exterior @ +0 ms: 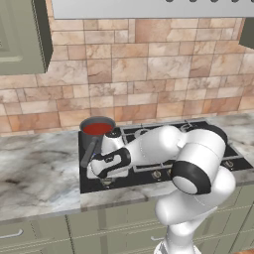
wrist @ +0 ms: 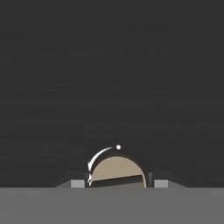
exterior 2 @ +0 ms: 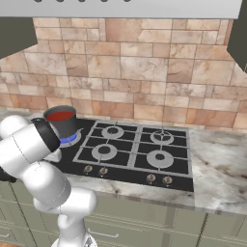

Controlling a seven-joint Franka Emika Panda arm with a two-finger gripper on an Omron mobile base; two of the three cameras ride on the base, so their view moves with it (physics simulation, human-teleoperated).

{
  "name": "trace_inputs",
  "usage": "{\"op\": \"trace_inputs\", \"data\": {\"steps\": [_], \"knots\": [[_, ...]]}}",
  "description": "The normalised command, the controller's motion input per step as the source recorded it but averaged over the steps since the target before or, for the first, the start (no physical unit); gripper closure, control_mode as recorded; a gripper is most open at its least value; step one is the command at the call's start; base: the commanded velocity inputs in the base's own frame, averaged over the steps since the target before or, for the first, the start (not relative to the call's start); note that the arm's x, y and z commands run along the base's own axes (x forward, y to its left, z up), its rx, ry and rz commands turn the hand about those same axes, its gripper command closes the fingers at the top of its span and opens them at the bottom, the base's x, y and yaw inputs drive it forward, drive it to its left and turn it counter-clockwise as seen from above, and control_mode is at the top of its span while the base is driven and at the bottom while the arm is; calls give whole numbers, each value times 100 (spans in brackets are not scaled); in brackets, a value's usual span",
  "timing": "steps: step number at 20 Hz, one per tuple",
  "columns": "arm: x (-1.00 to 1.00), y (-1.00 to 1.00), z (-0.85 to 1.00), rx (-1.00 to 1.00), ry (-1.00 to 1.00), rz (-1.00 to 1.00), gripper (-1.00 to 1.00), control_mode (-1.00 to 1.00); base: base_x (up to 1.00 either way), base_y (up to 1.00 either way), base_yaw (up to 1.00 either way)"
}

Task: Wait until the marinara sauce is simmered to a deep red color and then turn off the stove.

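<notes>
Fingers [wrist: 78, 183] closed on round stove knob [wrist: 117, 173], pressed against black stove [wrist: 112, 87]. Beyond them, marinara sauce [exterior: 97, 129] deep red in saucepan [exterior: 91, 141].

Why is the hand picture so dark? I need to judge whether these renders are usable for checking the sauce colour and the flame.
Hand view: pressed close to the black stove surface, so nearly uniform dark, with one tan knob between the fingertips. Left base view: evenly lit, soft, the marinara sauce reads deep red. Right base view: blue glow under the saucepan, no glare.
</notes>
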Motion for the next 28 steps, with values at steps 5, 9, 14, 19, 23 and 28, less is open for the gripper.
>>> {"op": "trace_inputs", "data": {"steps": [5, 9, 14, 19, 23, 28], "knots": [[0, 1, 0, 0, 4, -27, 100, -100, 0, 0, 0], [0, 0, 0, 0, 3, -28, 100, -100, 0, 0, 0], [-1, 0, 0, 3, 1, -28, 100, -100, 0, 0, 0], [-5, 0, 0, 6, 1, -27, 100, -100, 0, 0, 0], [-5, 0, 0, 7, 2, -27, 100, -100, 0, 0, 0], [-3, 0, 0, 5, 3, -27, 100, -100, 0, 0, 0]]}}
